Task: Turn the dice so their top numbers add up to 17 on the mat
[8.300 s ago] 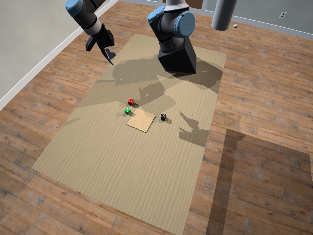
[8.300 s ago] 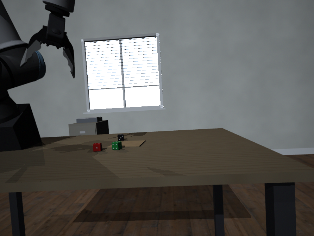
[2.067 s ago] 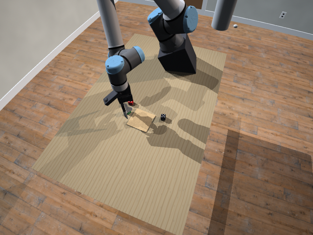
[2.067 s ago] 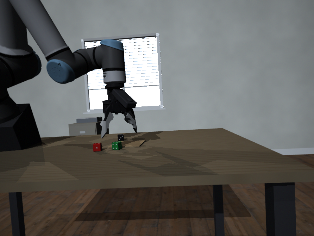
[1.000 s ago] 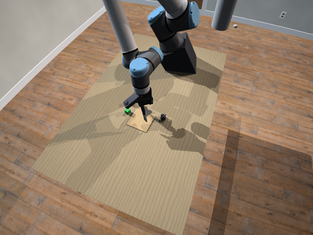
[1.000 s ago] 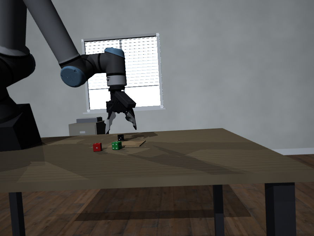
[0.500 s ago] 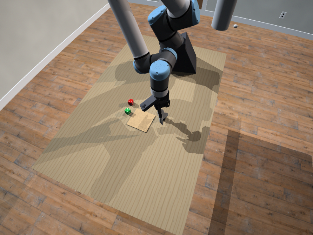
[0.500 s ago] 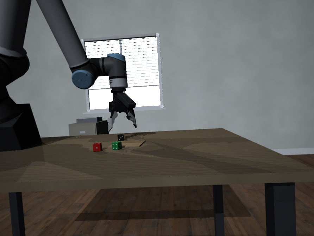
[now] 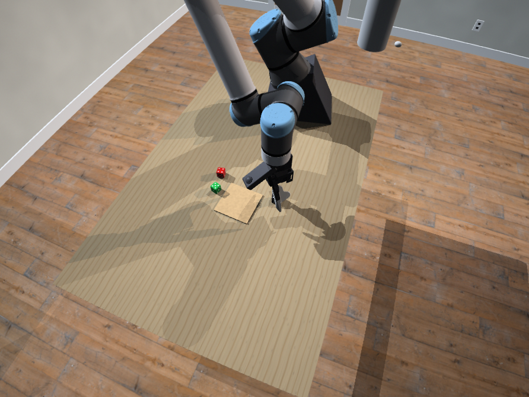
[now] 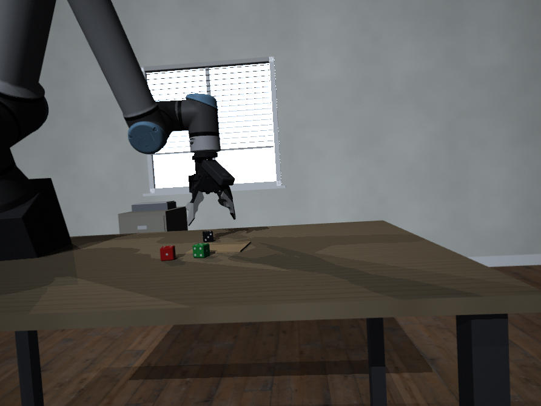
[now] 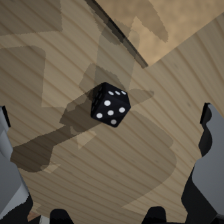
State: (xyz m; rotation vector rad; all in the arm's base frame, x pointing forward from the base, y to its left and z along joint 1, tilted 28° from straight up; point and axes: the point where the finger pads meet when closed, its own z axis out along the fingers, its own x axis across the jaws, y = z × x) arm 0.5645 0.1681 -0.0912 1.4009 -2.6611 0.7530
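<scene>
Listing what we see on the desk: three dice, one mat, one open gripper.

Item: the mat, square, thin and tan, lying flat. We count no die on it.

Item: the red die, flat on the desk, to the far left of the mat in the top view. The exterior view shows us a single pip on its near face; we cannot reliably read its top.

Item: the green die, flat, just beside the mat's left side in the top view and on the near side of the red one. Four pips mark its near face in the exterior view.

Item: the black die, flat, off the mat but near one of its corners. The wrist view gives us five pips on top and three on a side. In the top view, we find it hidden by the gripper.

Item: the gripper, pointing downward, jaws wide apart, holding nothing. It hangs above the black die, which appears between its two fingers in the wrist view, touching neither.

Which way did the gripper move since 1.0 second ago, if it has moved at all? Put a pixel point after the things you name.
Yes. In the top view, the gripper (image 9: 277, 205) (image 10: 211, 218) (image 11: 105, 105) went from above the mat (image 9: 232, 205) (image 10: 227, 248) (image 11: 198, 20) to beyond its right edge.
</scene>
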